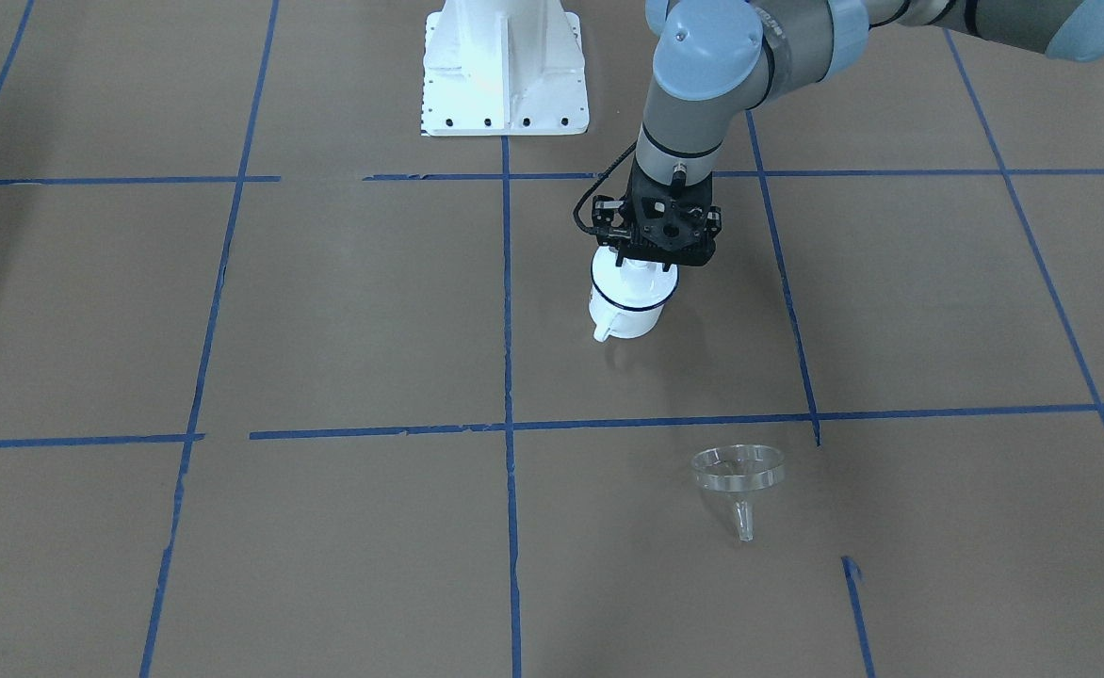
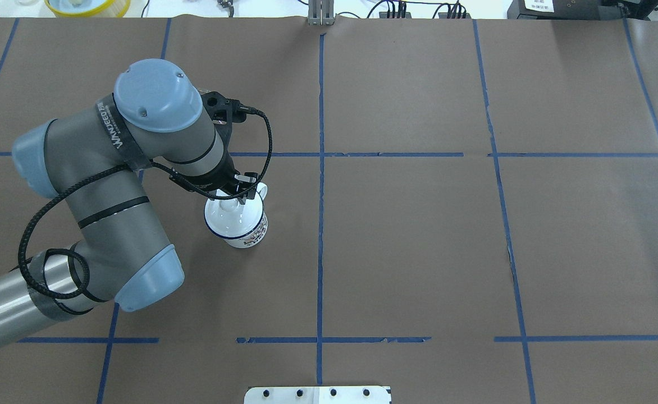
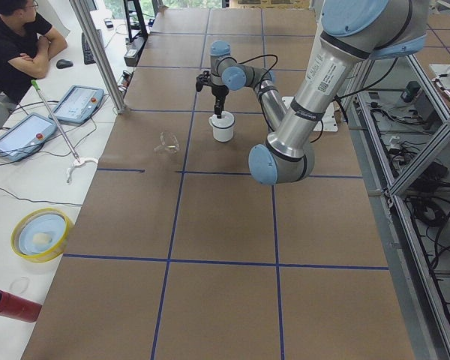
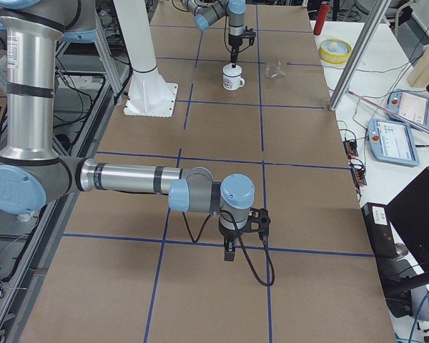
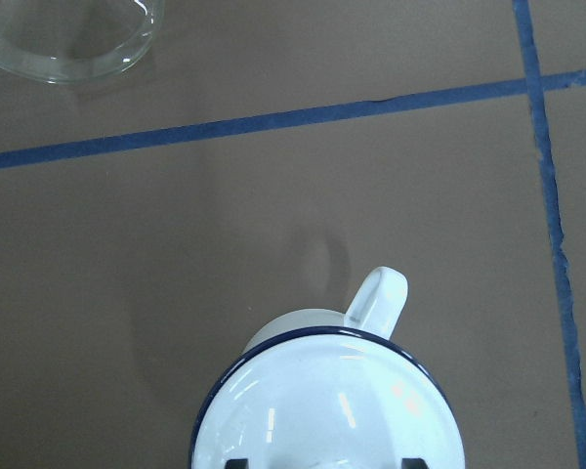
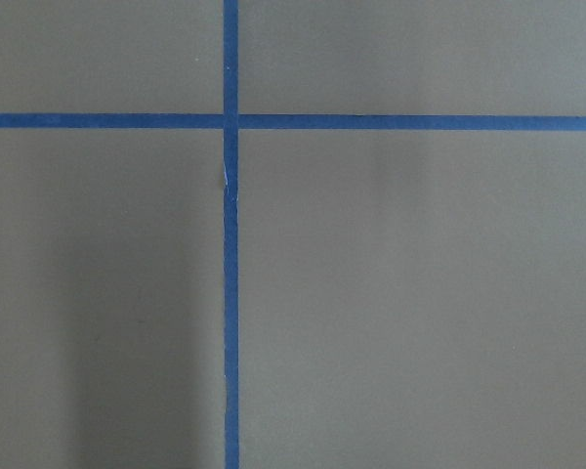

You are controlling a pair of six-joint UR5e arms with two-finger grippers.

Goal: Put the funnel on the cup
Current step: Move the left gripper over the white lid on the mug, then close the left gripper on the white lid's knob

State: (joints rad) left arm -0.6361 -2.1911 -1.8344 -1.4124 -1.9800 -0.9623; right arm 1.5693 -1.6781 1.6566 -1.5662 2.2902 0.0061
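Front-facing: my left claw (image 1: 644, 266) sits right over the cup (image 1: 624, 315), upright on the tabletop (image 1: 345, 311). The funnel (image 1: 738, 473) lies well apart, at the cup's 5 o'clock. Overhead: a white lid (image 2: 232, 220) covers the cup. Left wrist: my dark tips (image 5: 236, 464) stand apart over the lid; I cannot tell whether they clamp. Right exterior: my right claw (image 4: 229, 251) hangs well above the tabletop, fully open.

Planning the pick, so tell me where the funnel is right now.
In the front-facing view the funnel lies right of centre, on the robot's left half, across a blue tape line from the white mug, toward the operators.
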